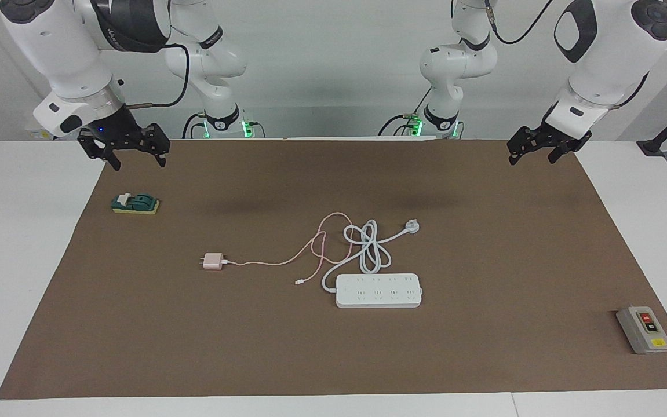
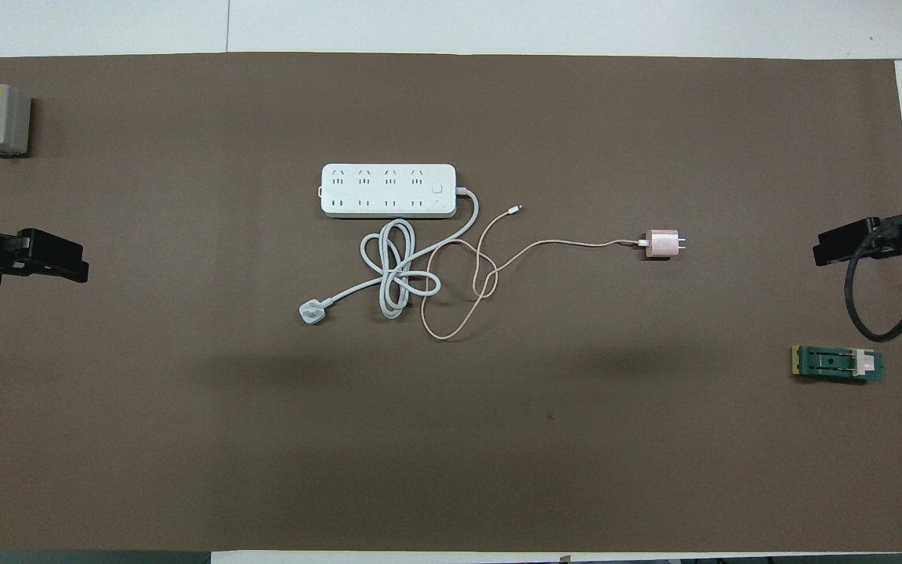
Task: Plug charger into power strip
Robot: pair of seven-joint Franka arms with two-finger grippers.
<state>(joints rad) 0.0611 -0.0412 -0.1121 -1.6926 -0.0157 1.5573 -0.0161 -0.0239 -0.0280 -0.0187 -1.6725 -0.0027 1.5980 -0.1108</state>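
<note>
Nothing is grasped yet: left gripper (image 1: 533,152) and right gripper (image 1: 132,152) hang raised, fingers apart. Next, the charger (image 1: 213,261) must be gripped for the strip (image 1: 378,290).

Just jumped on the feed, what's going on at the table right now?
Nothing is being handled yet. The left gripper and the right gripper both hang open and empty at their own ends of the brown mat. The small pale pink cube charger lies unplugged beside the long flat white power strip, toward the right arm's end, its thin pink cable looping between them.
</note>
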